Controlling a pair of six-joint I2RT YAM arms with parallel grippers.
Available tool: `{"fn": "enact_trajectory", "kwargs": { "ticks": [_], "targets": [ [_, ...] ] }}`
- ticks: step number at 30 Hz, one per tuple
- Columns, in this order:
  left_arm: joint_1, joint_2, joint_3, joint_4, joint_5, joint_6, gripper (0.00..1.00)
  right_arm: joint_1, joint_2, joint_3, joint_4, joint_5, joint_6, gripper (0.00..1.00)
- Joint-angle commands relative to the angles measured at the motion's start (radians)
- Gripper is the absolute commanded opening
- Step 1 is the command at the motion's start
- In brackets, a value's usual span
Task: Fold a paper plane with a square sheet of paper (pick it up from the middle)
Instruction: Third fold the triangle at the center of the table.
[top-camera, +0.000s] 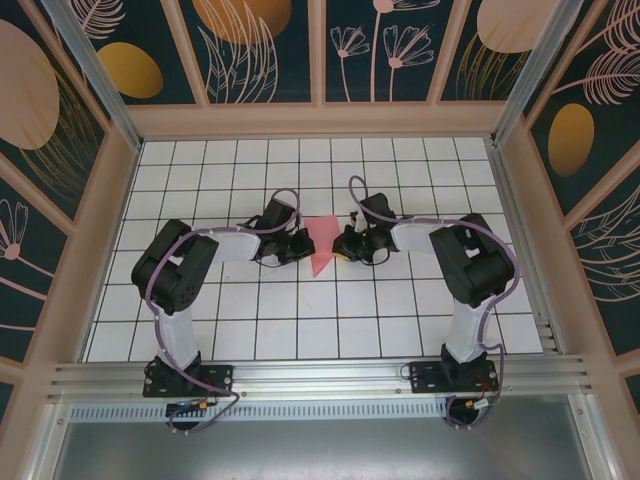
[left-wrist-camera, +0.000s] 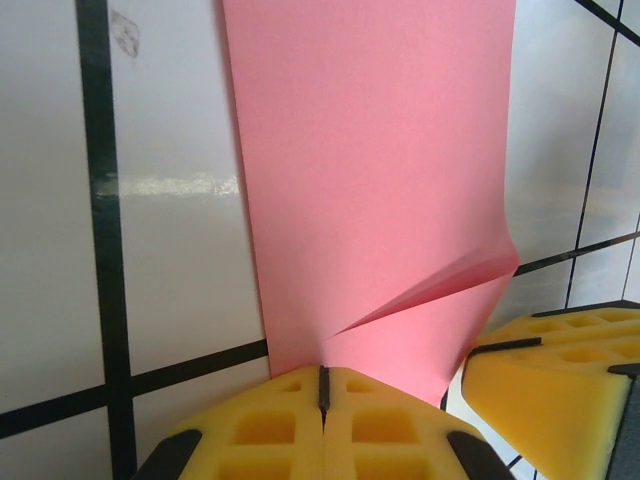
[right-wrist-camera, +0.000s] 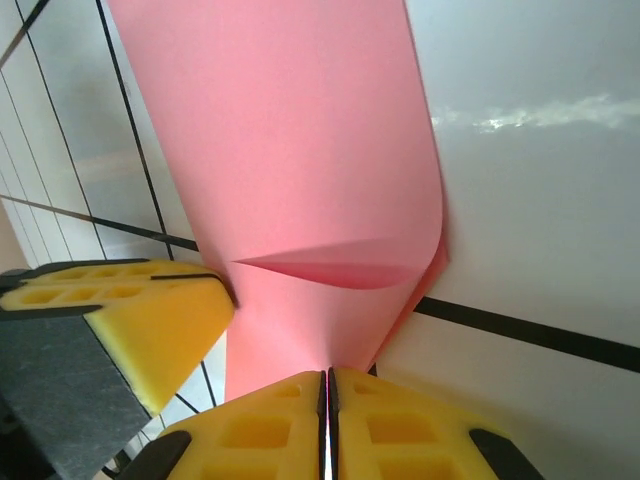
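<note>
The square sheet of paper (top-camera: 321, 243) is pink-red and folded; from above it looks like a triangle pointing toward the arms, between both grippers at the table's middle. My left gripper (top-camera: 300, 246) pinches its left edge. In the left wrist view the yellow pads (left-wrist-camera: 290, 420) meet on the paper (left-wrist-camera: 370, 180), which shows a diagonal crease. My right gripper (top-camera: 341, 244) is at the opposite edge, not yet holding it. In the right wrist view its pads (right-wrist-camera: 400, 425) stand almost together, with no paper in the slit.
The table (top-camera: 200, 320) is white tiles with dark grid lines, walled by tan frames and patterned panels. Each wrist view catches the other gripper's yellow pad (left-wrist-camera: 560, 380) (right-wrist-camera: 130, 320) close beside the paper. Open tiles lie all round the two grippers.
</note>
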Motion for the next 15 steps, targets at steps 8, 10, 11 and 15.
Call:
{"fn": "enact_trajectory", "kwargs": {
  "ticks": [8,10,11,15],
  "targets": [
    [-0.004,0.038,-0.010,-0.128,-0.150,0.011,0.00,0.004,0.032,0.025,0.058,-0.043,-0.067,0.13],
    [-0.004,0.038,-0.011,-0.136,-0.162,0.009,0.00,0.003,0.044,0.029,0.051,-0.030,-0.070,0.13],
    [-0.004,0.038,-0.011,-0.143,-0.169,0.009,0.00,0.002,0.048,0.028,0.047,-0.018,-0.070,0.13],
    [-0.004,0.036,0.016,-0.159,-0.192,0.008,0.00,-0.006,0.075,0.021,0.021,0.032,-0.059,0.12]
  ]
}}
